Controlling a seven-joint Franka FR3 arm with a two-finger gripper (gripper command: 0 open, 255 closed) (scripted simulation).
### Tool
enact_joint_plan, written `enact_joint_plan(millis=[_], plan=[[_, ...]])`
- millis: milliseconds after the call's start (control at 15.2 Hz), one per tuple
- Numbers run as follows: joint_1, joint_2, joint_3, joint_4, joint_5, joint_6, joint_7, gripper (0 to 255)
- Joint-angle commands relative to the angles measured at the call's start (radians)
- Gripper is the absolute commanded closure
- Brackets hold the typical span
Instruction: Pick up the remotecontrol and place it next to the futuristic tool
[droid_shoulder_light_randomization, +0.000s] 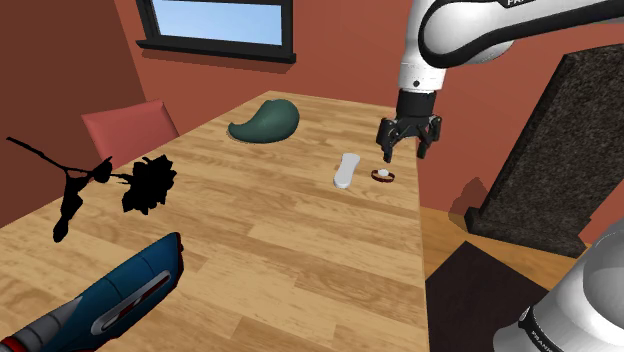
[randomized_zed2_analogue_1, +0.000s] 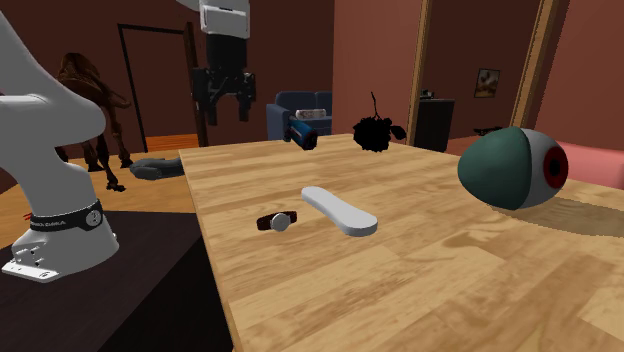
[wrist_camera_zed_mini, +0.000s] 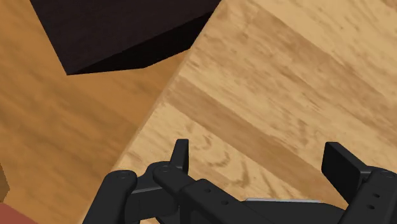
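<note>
The remote control (droid_shoulder_light_randomization: 345, 170) is a white, slim, rounded bar lying flat on the wooden worktop (droid_shoulder_light_randomization: 280, 230), close to the edge nearest the robot's stand; a small dark band with a white disc (droid_shoulder_light_randomization: 382, 175) lies just beside it, between it and that edge.

In the shoulder view the remote's long axis runs nearly up and down the picture, roughly along that edge and a little askew to it.

The end effector (droid_shoulder_light_randomization: 408, 142) hangs in the air above the worktop's edge, over bare wood, nearer the shoulder camera than the small band and the remote; it is spread wide and has hold of nothing. In the wrist view its two black fingers (wrist_camera_zed_mini: 181, 153) stand well apart over bare wood, with the worktop's edge and the floor beyond.

So the remote lies down and toward the shoulder view's left from the end effector, near but not under it. The fingers open across the shoulder view's left-right line, which I judge already crosses the remote's narrow width; the coming move looks to go mainly away from the shoulder camera, with some shift inward, and down.

The blue and red tool (droid_shoulder_light_randomization: 115, 295) lies well apart, at the shoulder view's lower left; the carry runs most of the worktop's length.
</note>
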Motion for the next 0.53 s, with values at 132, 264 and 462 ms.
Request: enact_joint_plan(millis=[132,264,462], plan=[[-0.023,0.142,0.025,0.066,-0.013,0.095,0.109,0],[-0.034,0.215,0.033,0.105,-0.026,0.137,0.162,0],[-0.047,0.325,0.039,0.173,-0.050,0.190,0.241,0]])
